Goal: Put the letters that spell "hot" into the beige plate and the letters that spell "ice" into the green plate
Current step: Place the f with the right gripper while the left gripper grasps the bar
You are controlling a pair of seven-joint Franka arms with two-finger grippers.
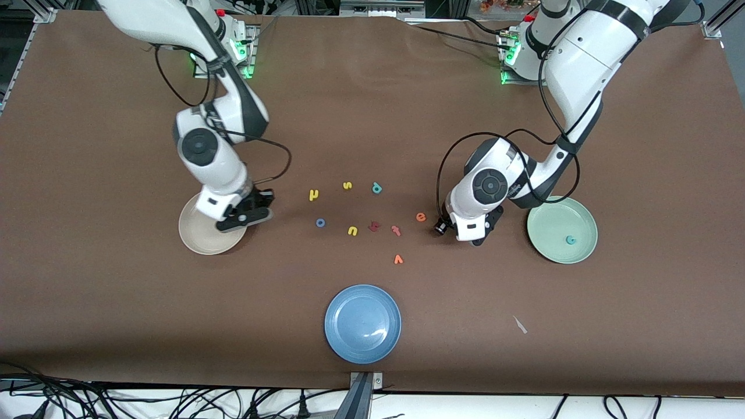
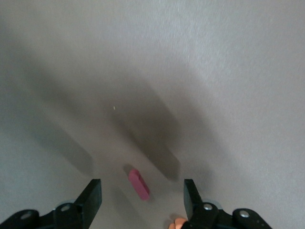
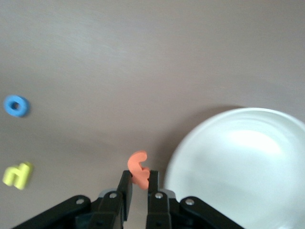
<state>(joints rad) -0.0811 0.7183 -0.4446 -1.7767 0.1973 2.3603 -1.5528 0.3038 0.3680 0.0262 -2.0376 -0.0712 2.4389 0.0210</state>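
beige plate [image 1: 198, 238]: the edge toward the robots' bases is covered by the right gripper [image 1: 247, 214] and wrist; in the right wrist view the frame edge cuts part of it off.
orange letter [image 3: 138, 172]: pinched between the right gripper's fingers, lower part hidden, so its shape cannot be read.
left gripper [image 1: 477, 240]: fingertips hidden under its own wrist in the front view.
dark red bar [image 2: 139, 184]: hidden in the front view; blurred in the left wrist view.
small letters mid-tabletop: too small to read with certainty.
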